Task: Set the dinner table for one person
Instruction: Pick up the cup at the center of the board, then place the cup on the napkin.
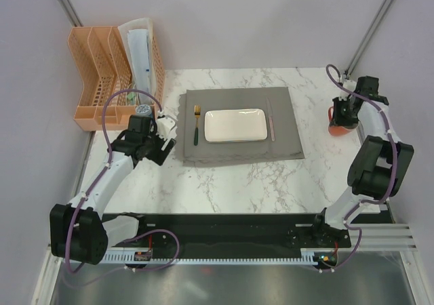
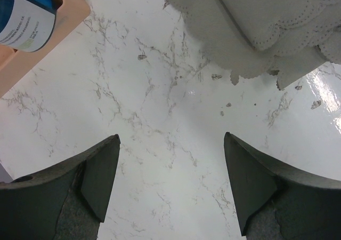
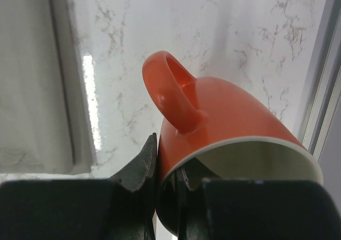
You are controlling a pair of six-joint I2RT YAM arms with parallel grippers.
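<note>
The white marble dinner table point(image 1: 230, 176) holds a grey placemat point(image 1: 237, 149). On the placemat lie a white rectangular plate point(image 1: 235, 125), a gold fork with a dark handle point(image 1: 197, 123) to its left, and a thin pinkish utensil point(image 1: 272, 120) to its right. My left gripper point(image 1: 165, 127) is open and empty, low over bare marble just left of the placemat. The placemat's scalloped edge point(image 2: 256, 32) shows beyond my left gripper's fingers point(image 2: 101, 170). My right gripper point(image 1: 342, 115) is shut on the rim of an orange mug point(image 3: 224, 117) at the table's far right. One finger is outside the mug's wall and one is inside.
A peach desk organiser point(image 1: 108, 74) with white papers stands at the back left. A blue-and-white can point(image 2: 26, 16) sits in its front tray, close to my left gripper. A metal frame post point(image 1: 369, 27) and grey walls border the table at the right and back.
</note>
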